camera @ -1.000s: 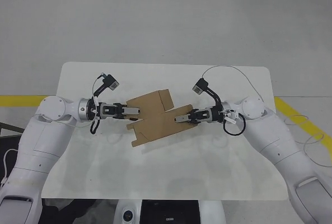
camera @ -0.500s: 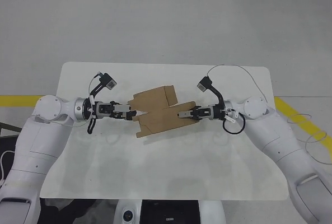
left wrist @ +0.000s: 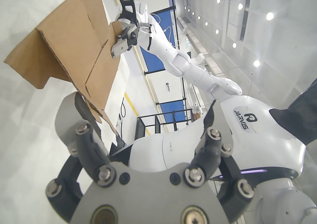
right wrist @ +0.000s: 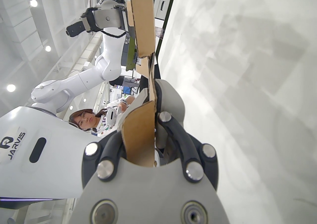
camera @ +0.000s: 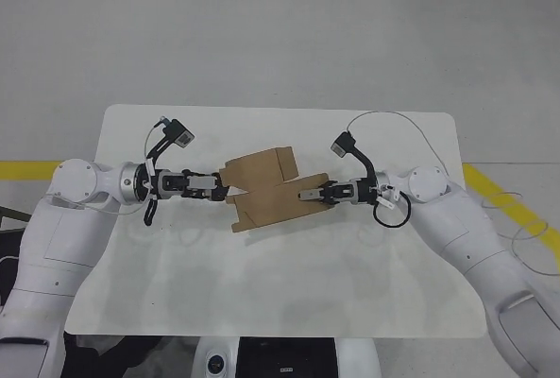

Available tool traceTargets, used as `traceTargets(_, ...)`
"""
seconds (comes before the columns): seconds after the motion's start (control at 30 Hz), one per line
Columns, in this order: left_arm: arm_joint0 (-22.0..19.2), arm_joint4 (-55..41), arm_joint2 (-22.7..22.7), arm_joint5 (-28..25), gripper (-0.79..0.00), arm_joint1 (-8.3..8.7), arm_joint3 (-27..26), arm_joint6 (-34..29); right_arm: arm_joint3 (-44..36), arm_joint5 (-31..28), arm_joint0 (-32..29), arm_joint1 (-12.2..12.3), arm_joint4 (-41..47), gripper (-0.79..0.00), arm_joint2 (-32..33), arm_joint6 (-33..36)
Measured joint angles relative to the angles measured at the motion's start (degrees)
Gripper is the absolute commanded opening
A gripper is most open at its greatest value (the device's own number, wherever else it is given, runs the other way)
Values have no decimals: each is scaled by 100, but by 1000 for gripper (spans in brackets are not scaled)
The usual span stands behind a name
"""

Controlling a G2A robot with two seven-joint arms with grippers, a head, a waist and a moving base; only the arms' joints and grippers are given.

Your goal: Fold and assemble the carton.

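- left gripper (left wrist: 144, 101): fingers spread wide, one finger (left wrist: 79, 111) just beside a carton corner
- carton (left wrist: 81, 44): brown corrugated board, partly folded, over the white table (left wrist: 29, 140)
- right gripper (left wrist: 120, 45): clamped on the carton's far edge

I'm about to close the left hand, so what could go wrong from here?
The carton is gripped by the right hand at one thin flap edge only, so it may twist or slip. The left hand is open with the carton's corner beside one finger, so closing could miss or crush it.

White table (camera: 280, 283) w/ rounded corners, grey floor (camera: 280, 47), yellow tape (camera: 15, 170) on floor.
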Motion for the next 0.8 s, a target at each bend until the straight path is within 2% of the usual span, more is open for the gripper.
traceTargets(0.8, -297, -93, 175, 140, 0, -71, 268, 212, -286, 18, -102, 27, 285, -785, -64, 18)
